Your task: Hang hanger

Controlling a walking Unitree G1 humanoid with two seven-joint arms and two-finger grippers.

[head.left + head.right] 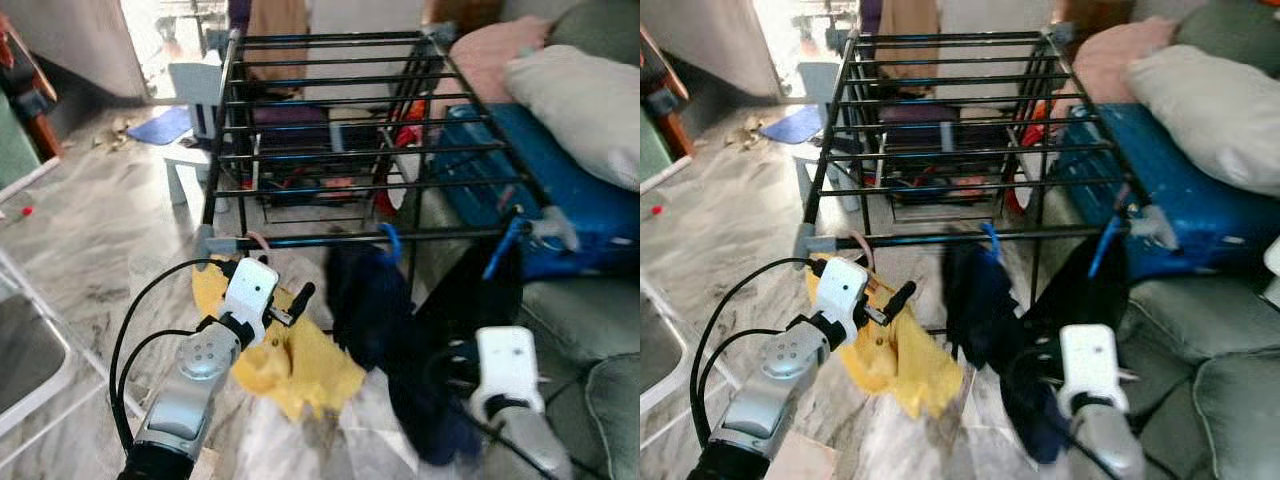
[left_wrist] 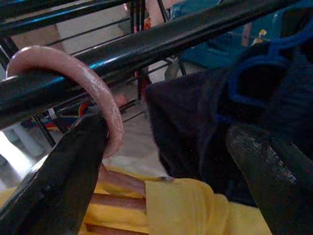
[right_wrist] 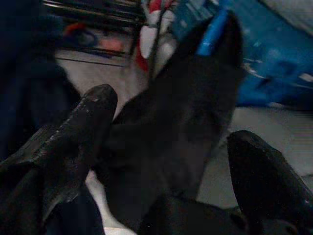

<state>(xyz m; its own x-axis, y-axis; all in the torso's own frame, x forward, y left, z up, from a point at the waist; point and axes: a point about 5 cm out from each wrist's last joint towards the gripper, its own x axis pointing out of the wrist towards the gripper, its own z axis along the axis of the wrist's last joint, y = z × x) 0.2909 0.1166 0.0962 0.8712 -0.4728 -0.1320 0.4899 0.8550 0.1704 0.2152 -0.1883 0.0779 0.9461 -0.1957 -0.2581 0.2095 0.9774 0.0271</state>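
Pink hanger hook [image 2: 73,73] sits over the rack bar [image 2: 161,41], touching 1 of the left gripper's [image 2: 161,166] wide-open fingers [image 2: 63,171].

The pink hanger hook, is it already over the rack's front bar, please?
Yes, the pink hanger hook curves over the black front bar.

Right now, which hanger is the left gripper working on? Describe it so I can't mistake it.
Find the black drying rack and its nearest rail. Three hangers hang there; it is the leftmost, at the left gripper, carrying a yellow garment. Its hook is pink; the neighbours' are blue, holding dark clothes.
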